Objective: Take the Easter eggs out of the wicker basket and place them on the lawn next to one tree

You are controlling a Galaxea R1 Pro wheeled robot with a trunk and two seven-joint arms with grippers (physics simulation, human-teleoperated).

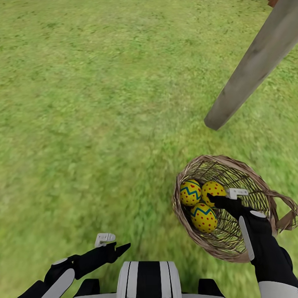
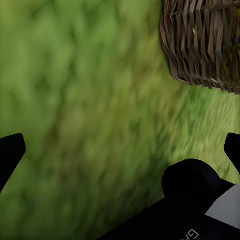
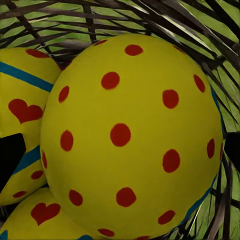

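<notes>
The left gripper (image 1: 117, 247) hangs idle over bare lawn (image 1: 82, 103), fingers spread and empty, kept clear of the work. To its right the wicker basket (image 1: 265, 194) sits on the grass with all three Easter eggs (image 1: 202, 198) clustered against its left inner wall. The right gripper (image 1: 213, 199) reaches inside, fingers parted around the dotted egg (image 3: 130, 135), probably not yet clamped. Beyond the basket's far rim stands the tree (image 1: 252, 66) trunk, with open grass around its base for setting eggs down.
</notes>
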